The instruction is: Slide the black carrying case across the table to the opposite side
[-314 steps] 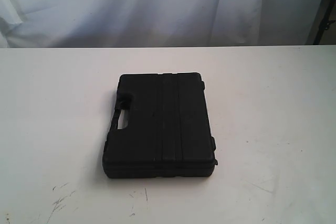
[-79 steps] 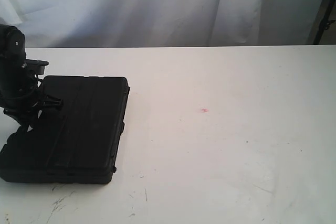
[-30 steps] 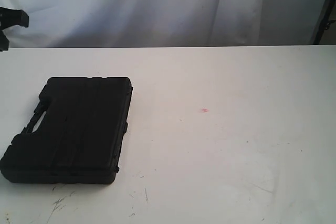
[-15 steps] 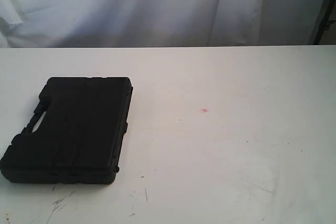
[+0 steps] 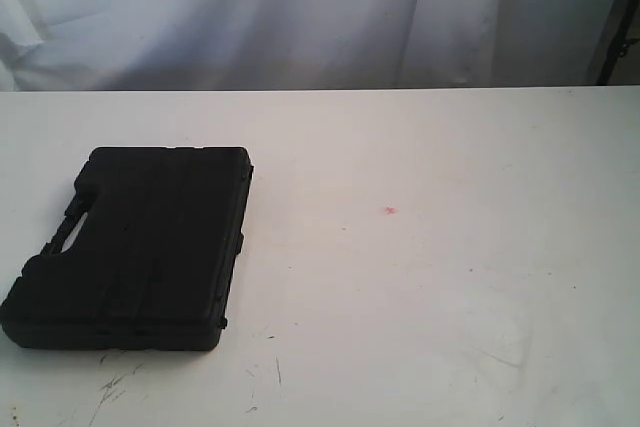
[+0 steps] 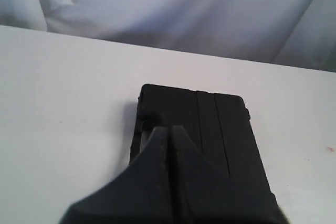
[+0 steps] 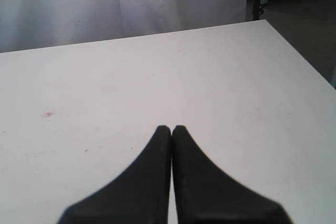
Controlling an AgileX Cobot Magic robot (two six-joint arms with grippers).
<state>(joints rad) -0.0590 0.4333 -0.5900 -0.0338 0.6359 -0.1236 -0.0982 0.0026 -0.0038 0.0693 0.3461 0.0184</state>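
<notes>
Two hands [image 6: 169,131] [image 7: 171,128] (both pinched) over table [image 7: 210,77]

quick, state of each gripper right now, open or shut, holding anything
Left gripper: shut, empty, not on the flat black moulded-plastic case.
Right gripper: shut, empty, above the wide white tabletop.

Both end effectors, left [image 6: 169,129] and right [image 7: 171,128], have their jaws pressed together, holding nothing.

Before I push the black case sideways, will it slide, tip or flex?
The case lies flat and low on the table, so it should slide rather than tip or roll. Its ribbed moulded shell looks stiff, probably not flexing. Pushed off-centre, it may swivel; its weight cannot be told.
</notes>
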